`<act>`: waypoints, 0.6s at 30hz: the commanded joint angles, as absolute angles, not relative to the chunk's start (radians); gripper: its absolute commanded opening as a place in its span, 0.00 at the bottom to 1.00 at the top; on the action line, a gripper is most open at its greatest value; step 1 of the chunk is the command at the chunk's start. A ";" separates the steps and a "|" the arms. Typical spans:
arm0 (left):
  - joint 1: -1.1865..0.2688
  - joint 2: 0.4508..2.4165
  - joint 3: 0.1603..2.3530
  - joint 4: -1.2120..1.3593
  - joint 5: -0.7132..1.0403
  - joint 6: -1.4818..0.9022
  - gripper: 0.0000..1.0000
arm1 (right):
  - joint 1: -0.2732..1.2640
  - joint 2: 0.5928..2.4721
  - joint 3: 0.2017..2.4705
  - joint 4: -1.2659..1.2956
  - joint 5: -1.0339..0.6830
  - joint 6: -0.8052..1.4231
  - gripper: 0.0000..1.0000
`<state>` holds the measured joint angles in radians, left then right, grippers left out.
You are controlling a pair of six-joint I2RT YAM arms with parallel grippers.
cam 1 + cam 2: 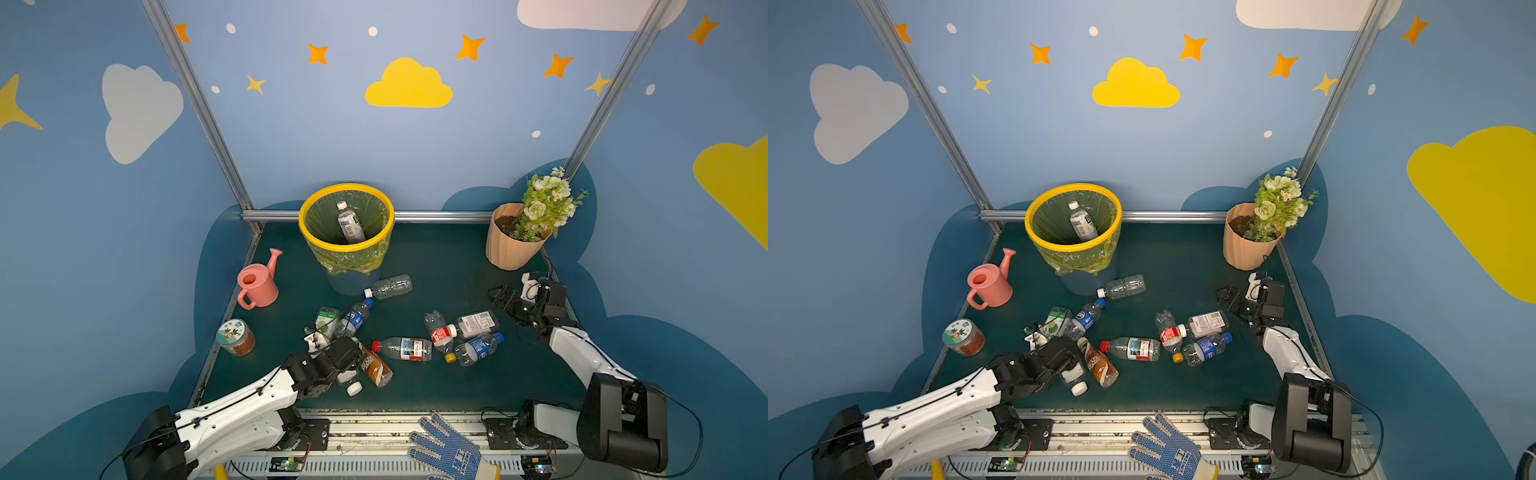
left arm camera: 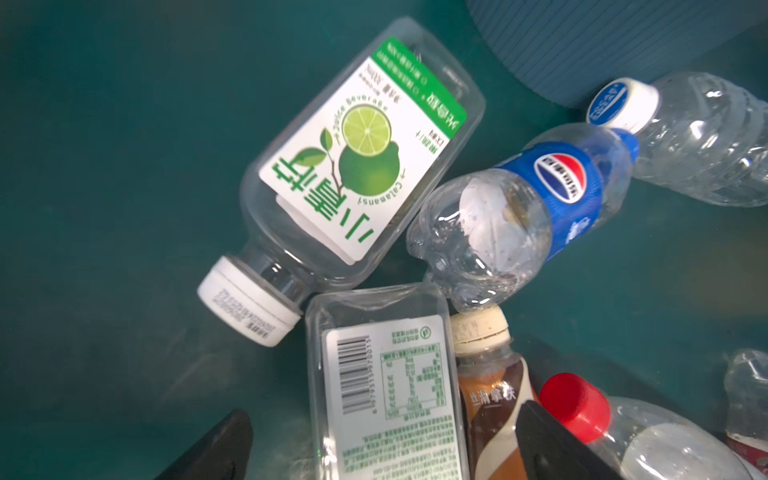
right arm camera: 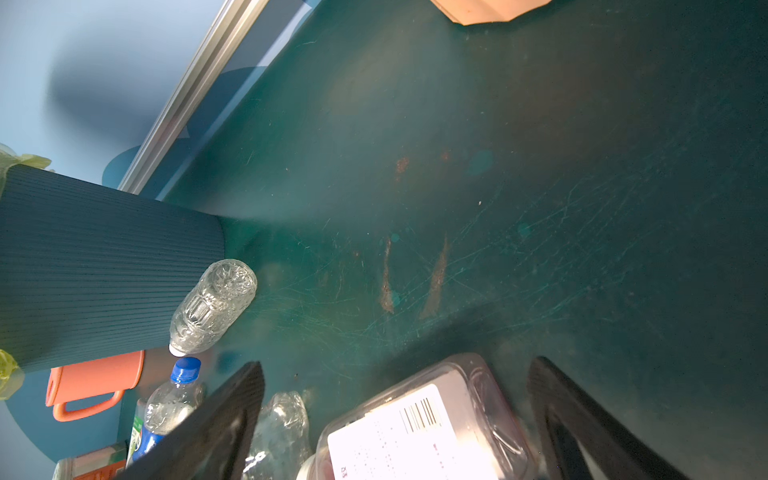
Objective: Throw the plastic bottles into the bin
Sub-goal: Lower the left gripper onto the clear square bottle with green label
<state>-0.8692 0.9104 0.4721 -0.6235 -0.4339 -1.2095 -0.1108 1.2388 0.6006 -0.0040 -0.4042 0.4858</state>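
Observation:
The bin [image 1: 348, 246] [image 1: 1073, 249], yellow-rimmed, stands at the back with one bottle [image 1: 350, 222] inside. Several plastic bottles lie on the green mat in front of it. My left gripper [image 1: 345, 358] [image 2: 384, 449] is open, low over a flat clear bottle [image 2: 382, 395] and a brown bottle [image 2: 490, 407] [image 1: 376, 368], both between its fingers. A green-label bottle [image 2: 361, 158] and a Pepsi bottle [image 2: 523, 208] lie beyond. My right gripper [image 1: 496, 294] [image 3: 397, 365] is open over a flat white-label bottle [image 3: 419, 428] [image 1: 478, 324].
A pink watering can [image 1: 257, 282] and a short jar [image 1: 235, 337] sit at the left. A peach flower pot [image 1: 513, 245] stands at the back right. A clear bottle [image 1: 388, 286] lies against the bin's base. A blue-dotted glove [image 1: 449, 449] rests on the front rail.

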 commanded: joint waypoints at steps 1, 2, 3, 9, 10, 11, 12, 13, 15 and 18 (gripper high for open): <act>-0.826 0.927 0.463 -0.539 -0.349 -1.155 0.98 | -0.115 1.243 0.618 -0.009 -0.411 0.479 0.96; -0.815 0.936 0.467 -0.537 -0.337 -1.144 0.97 | -0.116 1.242 0.619 -0.011 -0.411 0.480 0.96; -0.808 0.944 0.471 -0.536 -0.330 -1.128 0.97 | -0.117 1.239 0.619 -0.011 -0.412 0.480 0.96; -0.781 0.995 0.482 -0.534 -0.297 -1.087 0.95 | -0.116 1.221 0.612 -0.023 -0.401 0.475 0.96; -0.780 1.001 0.480 -0.537 -0.296 -1.088 0.93 | -0.116 1.220 0.613 -0.023 -0.399 0.476 0.96; -0.781 1.003 0.479 -0.540 -0.295 -1.088 0.91 | -0.116 1.218 0.611 -0.026 -0.399 0.476 0.96; -0.781 1.006 0.479 -0.543 -0.297 -1.088 0.89 | -0.116 1.218 0.611 -0.026 -0.399 0.474 0.96; -0.781 1.008 0.477 -0.543 -0.298 -1.086 0.89 | -0.116 1.218 0.612 -0.025 -0.399 0.473 0.97; -0.780 1.012 0.477 -0.546 -0.297 -1.081 0.85 | -0.116 1.221 0.613 -0.023 -0.399 0.474 0.96; -0.780 1.021 0.476 -0.552 -0.295 -1.077 0.82 | -0.116 1.227 0.612 -0.020 -0.404 0.479 0.96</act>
